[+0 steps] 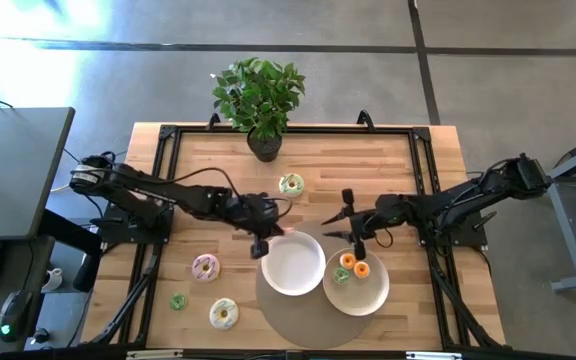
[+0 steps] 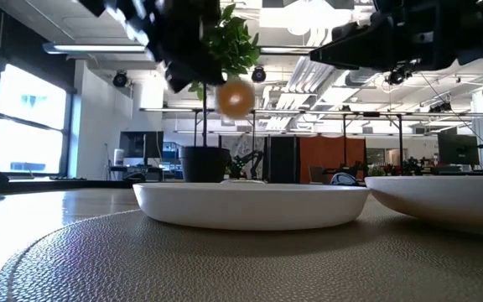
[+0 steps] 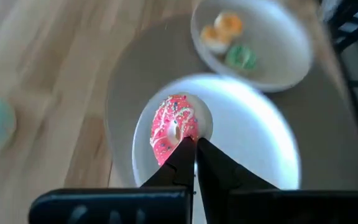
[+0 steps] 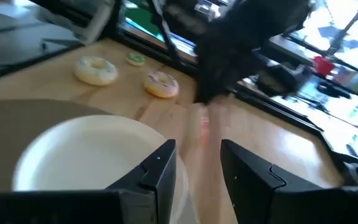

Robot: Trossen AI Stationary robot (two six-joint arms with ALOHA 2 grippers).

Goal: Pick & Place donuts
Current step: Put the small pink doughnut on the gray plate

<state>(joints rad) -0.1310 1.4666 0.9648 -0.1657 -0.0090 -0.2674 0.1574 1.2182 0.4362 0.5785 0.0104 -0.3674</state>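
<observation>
While the table fills the middle of the high view, the round mat lies at its lower centre with two plates on it: the left plate bare, the right plate holding two orange donuts and a green one. Over the left plate's upper-left rim hangs the left gripper, fingers pressed together on a pink donut. In the left wrist view that ring stands on edge, pinched through one side, its hole facing sideways and its round body hanging past the fingertips above the plate's near rim; being a ring, it has no real long axis. So the donut goes right, to the right gripper's fingers, for a handover, and the left arm is clearly the nearer one. The right gripper waits at the right plate's upper edge, fingers spread and empty. More donuts lie on the wood: one near the plant, three at lower left.
</observation>
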